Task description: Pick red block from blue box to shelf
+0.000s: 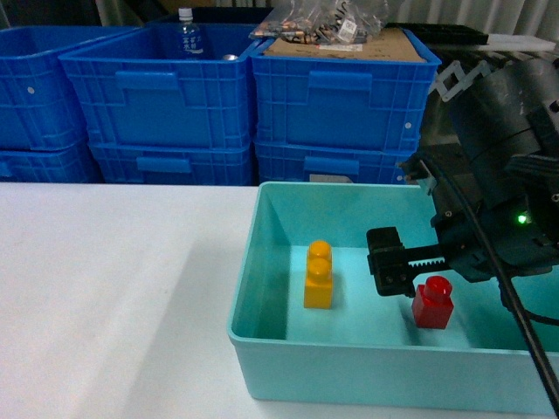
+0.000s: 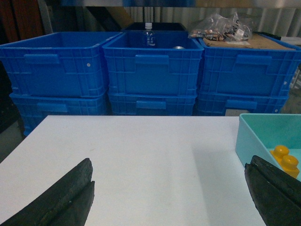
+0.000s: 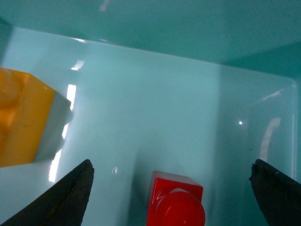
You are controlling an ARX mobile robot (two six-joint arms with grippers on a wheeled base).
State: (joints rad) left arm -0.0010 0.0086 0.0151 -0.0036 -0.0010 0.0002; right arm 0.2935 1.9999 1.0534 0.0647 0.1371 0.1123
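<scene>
The red block [image 1: 433, 303] stands stud-up on the floor of the pale blue box [image 1: 349, 360], towards its right side. My right gripper [image 1: 426, 272] hangs inside the box just above and behind the block, open. In the right wrist view the red block [image 3: 176, 202] lies between the two spread fingers of the gripper [image 3: 171, 164], touching neither, on the box floor [image 3: 155, 103]. My left gripper [image 2: 169, 162] is open over bare white table, left of the blue box [image 2: 254, 134]. The shelf is out of view.
A taller yellow two-stud block [image 1: 319, 275] stands in the box left of the red one. Stacked dark blue crates [image 1: 175, 105] line the far table edge, holding a bottle [image 1: 188, 33] and a plastic bag [image 1: 323, 22]. White table [image 1: 113, 297] spreads left.
</scene>
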